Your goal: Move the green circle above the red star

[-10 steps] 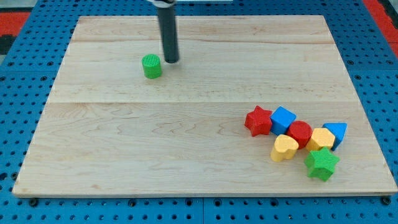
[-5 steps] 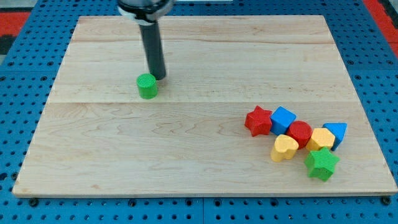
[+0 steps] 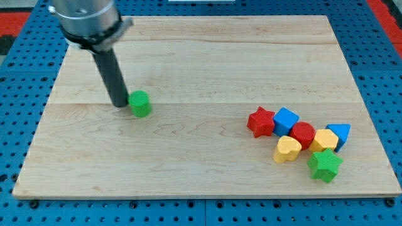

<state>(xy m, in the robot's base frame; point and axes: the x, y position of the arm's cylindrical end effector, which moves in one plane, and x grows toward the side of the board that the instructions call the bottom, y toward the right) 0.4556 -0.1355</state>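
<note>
Touching the green circle [image 3: 140, 103] from the view's left, my tip [image 3: 119, 104], red star [image 3: 260, 122] well apart, round block, no long axis.

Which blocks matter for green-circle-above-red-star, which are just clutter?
In play: green circle; red star; my tip, against the circle's left side.
Clutter: blue cube, red block, two yellow blocks, blue block, green star.
</note>
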